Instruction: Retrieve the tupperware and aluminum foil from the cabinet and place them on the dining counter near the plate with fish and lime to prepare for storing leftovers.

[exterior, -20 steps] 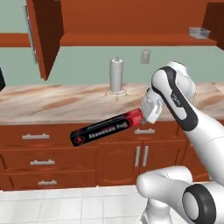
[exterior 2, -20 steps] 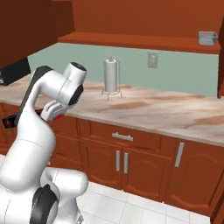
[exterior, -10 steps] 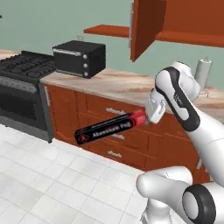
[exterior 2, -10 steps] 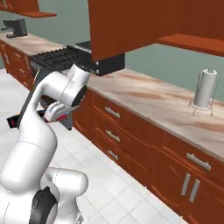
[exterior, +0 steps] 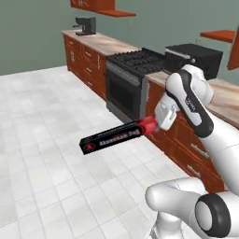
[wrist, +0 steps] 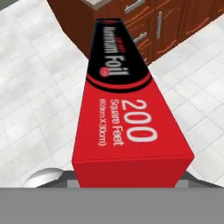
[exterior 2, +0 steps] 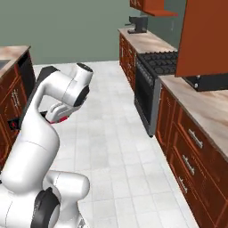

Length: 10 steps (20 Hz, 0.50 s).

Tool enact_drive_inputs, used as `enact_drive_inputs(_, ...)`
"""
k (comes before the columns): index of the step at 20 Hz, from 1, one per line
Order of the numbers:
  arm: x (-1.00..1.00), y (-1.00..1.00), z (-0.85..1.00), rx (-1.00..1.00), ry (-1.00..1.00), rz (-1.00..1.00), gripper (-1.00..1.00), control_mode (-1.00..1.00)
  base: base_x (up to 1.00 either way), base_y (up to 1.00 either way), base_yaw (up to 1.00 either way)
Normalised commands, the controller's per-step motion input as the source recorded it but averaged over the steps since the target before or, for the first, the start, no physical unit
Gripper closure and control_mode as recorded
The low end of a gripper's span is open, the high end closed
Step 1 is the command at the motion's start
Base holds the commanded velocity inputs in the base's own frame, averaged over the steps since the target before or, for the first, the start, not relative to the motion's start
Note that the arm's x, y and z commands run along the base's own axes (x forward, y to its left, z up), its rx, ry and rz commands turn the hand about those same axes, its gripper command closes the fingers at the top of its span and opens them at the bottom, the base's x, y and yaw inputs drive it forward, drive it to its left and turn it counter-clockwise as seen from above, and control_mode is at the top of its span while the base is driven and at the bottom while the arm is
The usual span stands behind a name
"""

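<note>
My gripper (exterior: 156, 123) is shut on the red end of the aluminum foil (exterior: 116, 136), a long black carton that it holds out level over the tiled floor, pointing left. The hand view looks along the aluminum foil (wrist: 122, 109), whose red end covers the fingertips. From the right base view the gripper (exterior 2: 58, 116) sits under the bent arm with the red end showing. A marbled corner of the dining counter (exterior 2: 15, 50) is at the far left. The cabinet's wooden door (exterior 2: 205, 35) hangs at the upper right. Tupperware, plate, fish and lime are out of view.
A black stove (exterior: 133, 79) and a black toaster oven (exterior: 193, 58) line the wall worktop on the right. A coffee machine (exterior: 85, 25) stands at its far end. Low drawer units with silver handles (exterior 2: 191, 147) run along the right. White tiled floor (exterior: 42, 116) spreads left.
The base has turned, so the whole scene has shifted: the wall worktop and paper-towel roll slid away and the stove and open floor came in. The foil stays in the gripper.
</note>
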Motion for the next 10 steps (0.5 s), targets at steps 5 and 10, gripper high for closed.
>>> enact_drive_inputs(5,0.0,0.0,0.0,0.0,0.0,0.0,1.0,1.0,0.03,0.25,0.75)
enact_drive_inputs(10,0.0,0.0,0.0,0.0,0.0,0.0,1.0,1.0,0.01,0.22,0.75)
